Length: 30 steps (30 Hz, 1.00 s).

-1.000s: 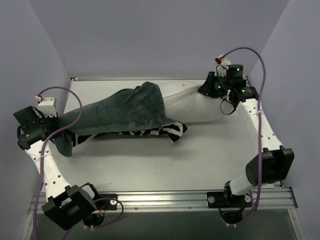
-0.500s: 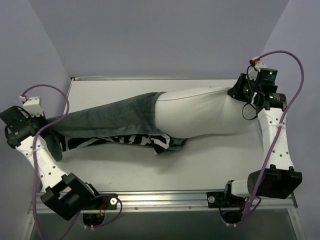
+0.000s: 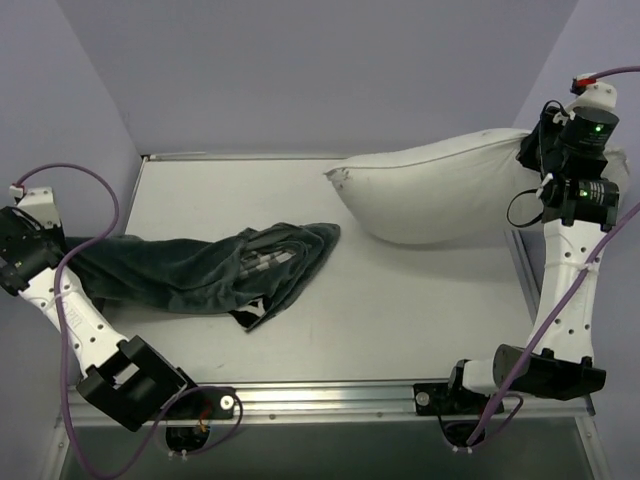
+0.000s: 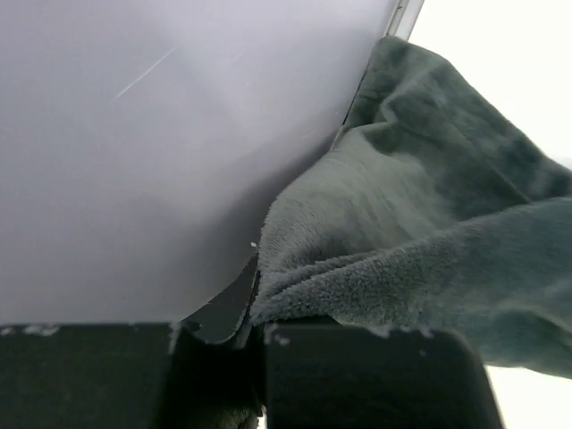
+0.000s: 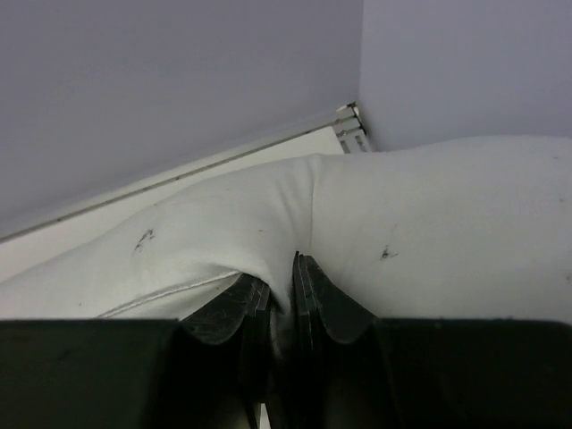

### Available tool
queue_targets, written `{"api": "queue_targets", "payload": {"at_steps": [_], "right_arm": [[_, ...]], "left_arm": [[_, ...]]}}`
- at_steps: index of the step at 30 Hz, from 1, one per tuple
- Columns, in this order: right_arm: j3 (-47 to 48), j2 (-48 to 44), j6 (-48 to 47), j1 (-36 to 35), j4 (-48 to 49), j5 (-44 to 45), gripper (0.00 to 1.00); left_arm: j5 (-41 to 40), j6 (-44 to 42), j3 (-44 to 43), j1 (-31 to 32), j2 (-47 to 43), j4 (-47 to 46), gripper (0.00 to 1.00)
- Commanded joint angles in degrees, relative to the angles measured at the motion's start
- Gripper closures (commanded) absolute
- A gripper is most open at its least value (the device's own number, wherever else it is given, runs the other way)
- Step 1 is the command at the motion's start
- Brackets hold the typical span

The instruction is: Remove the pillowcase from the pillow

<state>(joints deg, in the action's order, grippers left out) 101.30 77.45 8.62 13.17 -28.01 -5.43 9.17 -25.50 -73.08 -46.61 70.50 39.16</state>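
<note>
A: How does the pillowcase (image 3: 200,275) look?

B: It is off the pillow. It lies limp and crumpled on the left half of the table (image 3: 420,320), mostly with its dark grey side out. A little of the black-and-white stripes peeps from the folds at its right end. It runs from the table's left edge towards the middle.

A: And the pillow (image 3: 430,195)?

B: Plump, white and bare, over the far right part of the table. Its right end is drawn up to a point, and its left end reaches about the middle of the far side. I cannot tell whether its underside rests on the table. The right wrist view shows a few small dark marks on it. There is a gap between it and the pillowcase.

A: The left hand (image 4: 255,326)?

B: Out at the table's left edge, close against the wall, clamped on a fold of grey fabric. The arm bends from its base up along the left side.

A: The right hand (image 5: 293,268)?

B: At the far right corner, pinching a tuck of the pillow's white cloth, fingers nearly together. That arm stands tall along the right edge.
</note>
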Motion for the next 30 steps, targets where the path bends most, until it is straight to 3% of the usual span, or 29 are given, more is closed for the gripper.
{"api": "queue_targets", "payload": {"at_steps": [1,4,9,15,20,27,29,30], "right_arm": [[5.22,-1.43,0.6,0.11,9.12,4.92,1.0],[2.34,-0.28,3.23,-2.79,9.81,1.13,1.0],[-6.01,0.6,3.94,-11.14,12.18,2.88,1.0],[-23.22,0.16,9.75,-15.79,17.46,1.04,1.0],[-39.3,0.24,12.82,-23.7,21.32,-1.51,1.0],[-43.2,4.45,15.28,-24.42,23.62,-2.74,1.0],[-42.06,6.04,15.46,-24.59,22.57,-3.62,0.78],[-40.84,6.39,15.46,-24.59,22.04,-3.88,0.63]], "left_arm": [[-2.14,-0.26,-1.28,1.95,-0.81,-4.62,0.98],[-1.96,-0.34,-0.93,4.94,-1.15,-3.91,0.98],[-4.76,-0.26,0.83,16.95,-2.91,-4.09,0.98],[-8.64,2.29,1.01,27.79,0.16,-3.65,0.98],[-7.85,2.47,2.59,29.91,2.97,-2.77,0.98],[-11.19,0.62,7.95,32.37,6.84,-3.21,0.97],[-11.28,1.15,8.13,32.46,7.11,-3.12,0.84],[-11.02,1.41,8.04,32.46,7.02,-2.86,0.61]]}}
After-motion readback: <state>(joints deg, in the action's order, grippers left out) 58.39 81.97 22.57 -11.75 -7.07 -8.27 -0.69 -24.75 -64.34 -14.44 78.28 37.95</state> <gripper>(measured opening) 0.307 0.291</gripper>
